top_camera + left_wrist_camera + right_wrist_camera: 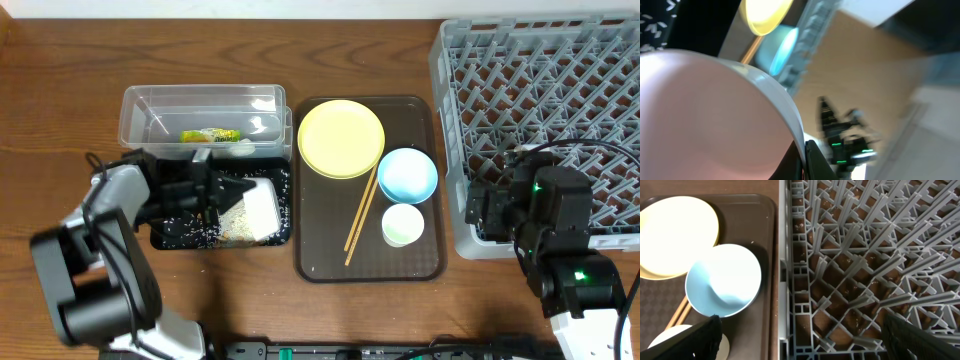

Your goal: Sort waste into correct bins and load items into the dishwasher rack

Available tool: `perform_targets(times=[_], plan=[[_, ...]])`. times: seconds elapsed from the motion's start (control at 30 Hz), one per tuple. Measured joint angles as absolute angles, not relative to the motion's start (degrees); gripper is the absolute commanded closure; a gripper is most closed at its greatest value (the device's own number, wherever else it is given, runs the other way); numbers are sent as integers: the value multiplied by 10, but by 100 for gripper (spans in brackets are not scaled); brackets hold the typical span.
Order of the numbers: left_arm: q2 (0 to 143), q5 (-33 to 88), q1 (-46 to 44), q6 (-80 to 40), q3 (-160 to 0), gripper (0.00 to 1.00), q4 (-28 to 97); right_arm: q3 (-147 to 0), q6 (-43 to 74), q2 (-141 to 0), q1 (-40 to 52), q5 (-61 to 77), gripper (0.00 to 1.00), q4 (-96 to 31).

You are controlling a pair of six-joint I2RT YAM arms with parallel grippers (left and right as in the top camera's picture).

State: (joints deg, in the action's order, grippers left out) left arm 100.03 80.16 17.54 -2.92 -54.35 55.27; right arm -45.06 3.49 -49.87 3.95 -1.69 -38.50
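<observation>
White bowl (256,208) hangs tipped over the black bin (168,238), its rim pinched between the left gripper's (224,190) fingers (812,161). Rice (232,226) lies in the bin below. The right gripper (802,332) hovers spread wide over the rack (865,255) edge, beside the blue bowl (722,280).

Overhead looks straight down; both wrist views, close in, share the light blue bowl (722,280).

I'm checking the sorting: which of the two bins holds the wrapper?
The clear tub: the green-yellow wrapper lies inside it. The black tray-bin beside it holds white rice scraps instead.
</observation>
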Motion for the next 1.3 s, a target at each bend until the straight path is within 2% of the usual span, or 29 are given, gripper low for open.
perform_targets(times=[0.2,0.4,0.57,0.77,1.03,1.23,1.3], plan=[[859,649,77,-15,-559,94,546,-451,35,-499,39,-17,1,-385],[759,481,-68,-48,-588,94,461,-451,35,-499,39,-17,1,-385],[760,326,-210,-66,-589,94,379,-451,35,-499,39,-17,1,-385],[809,152,-326,-61,-590,94,212,-451,35,-499,39,-17,1,-386],[931,29,-363,-57,-590,94,20,-452,35,-499,39,-17,1,-386],[1024,10,-363,-57,-590,93,-29,-452,35,-499,39,-17,1,-386],[1033,9,-363,-56,-590,78,-28,-452,35,-499,39,-17,1,-386]])
